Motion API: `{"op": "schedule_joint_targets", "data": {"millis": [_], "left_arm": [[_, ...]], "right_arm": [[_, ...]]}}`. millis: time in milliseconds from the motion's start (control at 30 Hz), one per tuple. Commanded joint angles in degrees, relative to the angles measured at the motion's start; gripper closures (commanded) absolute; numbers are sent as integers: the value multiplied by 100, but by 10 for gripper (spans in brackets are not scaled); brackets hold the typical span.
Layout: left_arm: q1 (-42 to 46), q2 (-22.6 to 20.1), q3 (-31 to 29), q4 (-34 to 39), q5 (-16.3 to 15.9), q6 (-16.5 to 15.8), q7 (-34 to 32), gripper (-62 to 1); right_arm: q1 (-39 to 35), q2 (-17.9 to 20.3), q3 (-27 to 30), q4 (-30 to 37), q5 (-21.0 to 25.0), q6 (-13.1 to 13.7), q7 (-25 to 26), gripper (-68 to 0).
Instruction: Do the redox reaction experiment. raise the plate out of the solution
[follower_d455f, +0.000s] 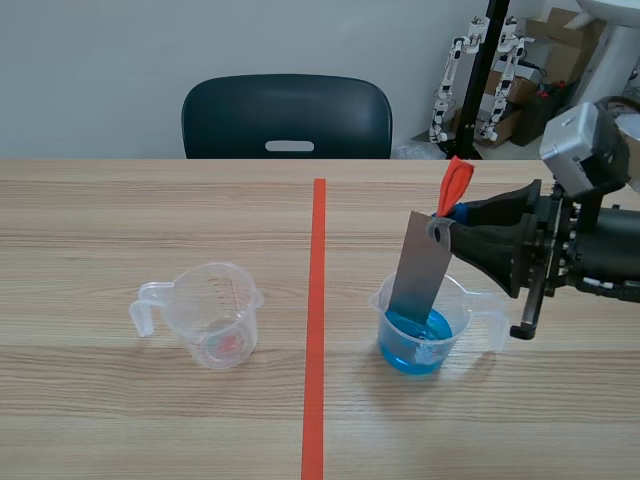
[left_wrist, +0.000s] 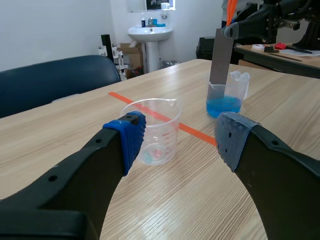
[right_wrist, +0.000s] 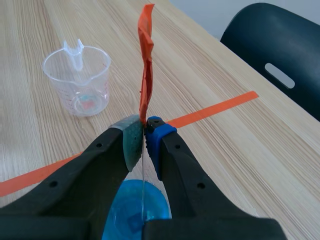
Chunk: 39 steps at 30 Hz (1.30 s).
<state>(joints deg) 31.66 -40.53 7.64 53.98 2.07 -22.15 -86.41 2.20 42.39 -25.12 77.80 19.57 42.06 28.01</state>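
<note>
With right gripper (right_wrist: 145, 132) pinching plate (follower_d455f: 418, 270) top and left gripper (left_wrist: 177, 136) spread, lift straight, slowly, clear of cup (follower_d455f: 425, 340) rim toward table (follower_d455f: 150, 420) right edge.

Behind your light wood-grain table (follower_d455f: 150, 200) stands a dark blue plastic chair (follower_d455f: 287, 117) against a plain pale wall (follower_d455f: 100, 60); you'll find brown cardboard boxes (follower_d455f: 553, 33) stacked nearby and a white pedestal sink (left_wrist: 150, 33).

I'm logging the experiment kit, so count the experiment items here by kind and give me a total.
Clear plastic measuring cups: 2, one holding blue liquid, one without
Grey flat metal plate: 1, gripped in the right claw
Orange-red strip at the plate's top: 1
Total: 4
</note>
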Motion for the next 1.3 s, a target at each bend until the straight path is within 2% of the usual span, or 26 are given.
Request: {"op": "schedule_joint_targets", "data": {"millis": [0,167,333,433,500,600,767,967,1267], "left_arm": [[103,-293,-15,216,-153,-7,-262,-306],[358,-1084,-17,466,-485,-9,-262,-225],[352,-1655,-31,588,-852,-9,-262,-93],[214,-1869,-94,616,-962,-11,-262,-70],[33,-1976,-116,616,-1001,-63,-24,-70],[-356,-2116,-127,625,-1143,-439,444,-42],[-1156,-2269,-125,691,-1156,-1051,1012,-38],[-2026,-2227,-111,1147,-1156,-1593,2365,-23],[-3191,-1899,581,2173,-1182,-1663,4030,-17]], "right_arm": [[68,149,85,155,229,66,39,-6],[33,264,83,299,535,66,-46,-6],[33,341,81,431,916,66,-439,-6],[33,404,79,540,1154,66,-688,-6],[33,457,79,614,1316,66,-822,-6],[33,540,79,748,1429,66,-962,-6],[33,778,79,999,1742,66,-1193,-6],[33,1139,79,1340,2166,66,-1384,-6],[33,1720,79,1751,2822,66,-1530,-6]]}}
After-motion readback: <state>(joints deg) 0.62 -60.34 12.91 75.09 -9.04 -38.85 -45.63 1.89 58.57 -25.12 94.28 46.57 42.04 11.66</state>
